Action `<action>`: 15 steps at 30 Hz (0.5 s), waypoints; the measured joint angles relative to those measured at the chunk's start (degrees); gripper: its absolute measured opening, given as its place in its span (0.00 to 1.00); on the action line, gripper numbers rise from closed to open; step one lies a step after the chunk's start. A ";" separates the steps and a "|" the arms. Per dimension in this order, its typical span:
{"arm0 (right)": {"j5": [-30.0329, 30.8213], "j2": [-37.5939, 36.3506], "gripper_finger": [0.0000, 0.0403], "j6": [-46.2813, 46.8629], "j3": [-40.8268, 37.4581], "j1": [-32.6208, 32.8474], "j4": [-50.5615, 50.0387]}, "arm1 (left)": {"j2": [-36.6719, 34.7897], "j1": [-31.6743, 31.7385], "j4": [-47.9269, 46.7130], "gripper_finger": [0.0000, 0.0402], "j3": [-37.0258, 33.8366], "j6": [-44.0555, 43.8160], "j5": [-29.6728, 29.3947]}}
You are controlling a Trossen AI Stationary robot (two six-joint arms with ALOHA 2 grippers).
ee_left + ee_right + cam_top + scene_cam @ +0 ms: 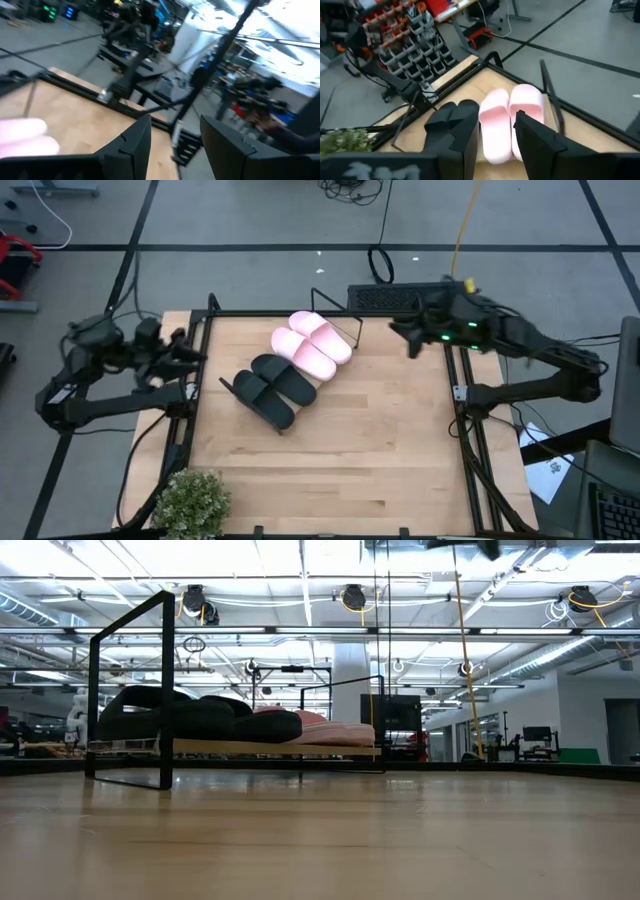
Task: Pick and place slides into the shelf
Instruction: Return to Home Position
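Observation:
The shelf (334, 304) stands aslant on the far middle of the table, its board edge (260, 748) showing level in the low view. The pale pink pair (311, 345) lies side by side on its far-right half, and the matte black pair (274, 388) on its near-left half. In the low view the black slides (190, 715) hide part of the pink ones (338, 732). My left gripper (190, 350) hovers open over the table's left edge. My right gripper (405, 336) hovers open near the far right corner, looking at the pink pair (512, 114); its own finger partly hides the black slide (445, 107).
A potted plant (190, 502) sits at the near left corner. A black metal frame (463, 440) runs round the table's edges. A black box (385, 298) and cables lie on the floor beyond the far edge. Bare wood (340, 460) spreads over the near half.

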 joint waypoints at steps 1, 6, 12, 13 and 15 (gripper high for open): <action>0.33 -1.70 0.30 0.20 -0.05 0.32 -1.39 | -1.44 0.00 -1.22 0.41 0.00 -0.79 0.89; -2.20 -11.09 0.30 -5.46 -5.21 3.20 0.28 | -9.11 0.00 -10.17 0.41 0.00 2.26 1.38; -8.06 -22.52 0.30 -4.83 -20.53 8.28 10.08 | -16.07 0.69 -16.67 0.41 -1.51 6.18 3.26; -8.00 -24.37 0.30 -4.27 -23.73 9.13 12.60 | -17.13 0.98 -16.76 0.41 -2.53 6.58 3.97; -7.85 -28.19 0.30 -3.54 -30.69 10.77 19.40 | -19.42 1.67 -16.59 0.41 -5.10 7.10 5.52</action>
